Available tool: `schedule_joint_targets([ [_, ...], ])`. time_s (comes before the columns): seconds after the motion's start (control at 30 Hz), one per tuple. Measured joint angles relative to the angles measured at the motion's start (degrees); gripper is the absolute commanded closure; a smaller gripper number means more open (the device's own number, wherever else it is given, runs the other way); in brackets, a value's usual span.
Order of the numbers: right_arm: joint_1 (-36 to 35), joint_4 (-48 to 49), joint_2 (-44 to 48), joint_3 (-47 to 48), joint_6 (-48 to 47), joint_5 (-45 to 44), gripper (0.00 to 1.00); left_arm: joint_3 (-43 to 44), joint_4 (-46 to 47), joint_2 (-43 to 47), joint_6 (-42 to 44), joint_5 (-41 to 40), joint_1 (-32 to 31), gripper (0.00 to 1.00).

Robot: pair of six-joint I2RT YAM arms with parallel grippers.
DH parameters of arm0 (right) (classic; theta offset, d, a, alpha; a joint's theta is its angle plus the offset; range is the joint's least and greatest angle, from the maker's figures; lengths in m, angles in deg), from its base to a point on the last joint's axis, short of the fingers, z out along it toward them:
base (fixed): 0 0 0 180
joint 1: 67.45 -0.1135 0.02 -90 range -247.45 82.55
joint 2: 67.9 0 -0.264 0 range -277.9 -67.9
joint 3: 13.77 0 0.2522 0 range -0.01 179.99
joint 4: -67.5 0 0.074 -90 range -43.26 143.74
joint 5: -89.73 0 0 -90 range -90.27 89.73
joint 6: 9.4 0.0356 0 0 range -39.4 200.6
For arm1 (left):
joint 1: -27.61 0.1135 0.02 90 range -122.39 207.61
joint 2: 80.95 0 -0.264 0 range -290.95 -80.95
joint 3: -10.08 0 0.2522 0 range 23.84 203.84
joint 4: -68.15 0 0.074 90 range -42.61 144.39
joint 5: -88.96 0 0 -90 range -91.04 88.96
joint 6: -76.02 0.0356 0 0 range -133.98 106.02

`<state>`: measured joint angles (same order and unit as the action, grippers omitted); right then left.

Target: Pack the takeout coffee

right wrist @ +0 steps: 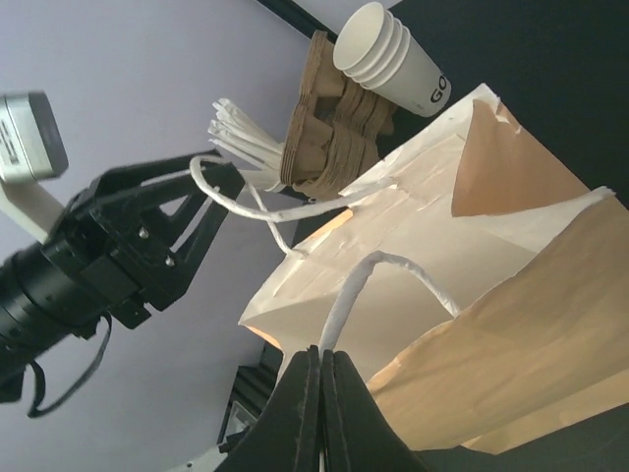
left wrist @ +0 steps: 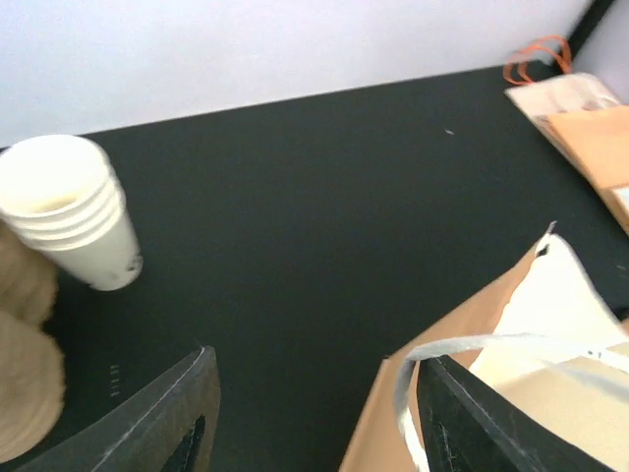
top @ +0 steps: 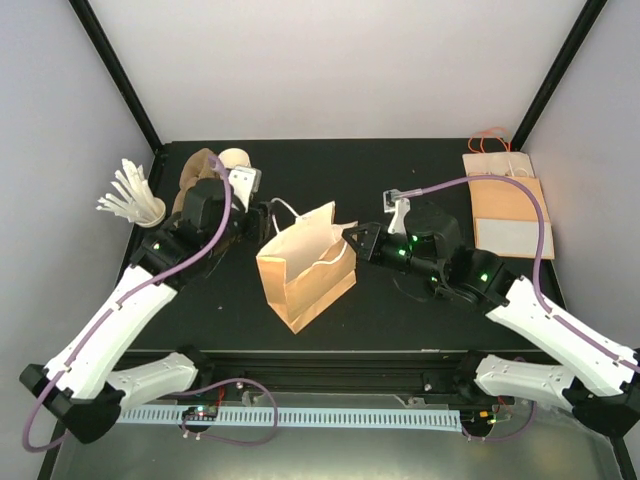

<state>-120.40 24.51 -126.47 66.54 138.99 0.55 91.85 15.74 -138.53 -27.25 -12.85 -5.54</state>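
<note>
A brown paper bag (top: 305, 270) stands open in the middle of the table. My right gripper (right wrist: 322, 354) is shut on the bag's near white handle (right wrist: 354, 295), at the bag's right rim (top: 352, 238). My left gripper (left wrist: 314, 374) is open at the bag's left rim (top: 262, 218). The other white handle (left wrist: 491, 344) is looped over its right finger. The takeout coffee is out of view in every frame.
A stack of lidless white cups (top: 235, 158) lies at the back left beside brown cardboard cup carriers (top: 195, 170). A cup of white stirrers (top: 130, 195) stands at the left edge. Flat paper bags (top: 505, 205) lie at the back right.
</note>
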Motion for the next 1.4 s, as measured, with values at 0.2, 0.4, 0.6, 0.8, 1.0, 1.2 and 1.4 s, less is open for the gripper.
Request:
schedule_joint_targets([
  [0.2, 0.00, -0.83, -0.85, 0.66, -1.95, 1.14, 0.99, 5.99, -2.91, -7.15, 0.04, 12.41, 2.97, 0.40],
  [0.4, 0.00, -0.81, -0.83, 0.66, -2.60, 1.99, 0.99, 10.82, -5.81, -12.68, 0.83, 15.26, 6.03, 0.35],
  [0.6, 0.00, -1.29, -0.37, 0.66, -2.84, 2.27, 0.99, 15.17, -8.37, -17.59, 1.68, 14.75, 9.75, 0.33],
  [0.8, 0.00, -3.85, 2.03, 0.59, -2.78, 1.07, 0.99, 15.15, -10.14, -18.69, 2.40, 14.73, 13.03, 0.40],
  [1.0, 0.00, -7.08, 6.40, 0.39, -2.56, -1.75, 0.99, 15.13, -11.04, -18.69, 3.45, 14.88, 15.15, 0.46],
  [1.2, 0.00, -12.87, 8.52, 0.94, -2.86, -6.47, 0.99, 15.13, -11.04, -18.84, 3.69, 15.56, 16.37, 0.46],
  [1.4, 0.00, -18.08, 9.60, 0.94, -3.04, -10.12, 0.99, 15.13, -11.06, -20.44, 4.09, 16.39, 16.72, 0.43],
])
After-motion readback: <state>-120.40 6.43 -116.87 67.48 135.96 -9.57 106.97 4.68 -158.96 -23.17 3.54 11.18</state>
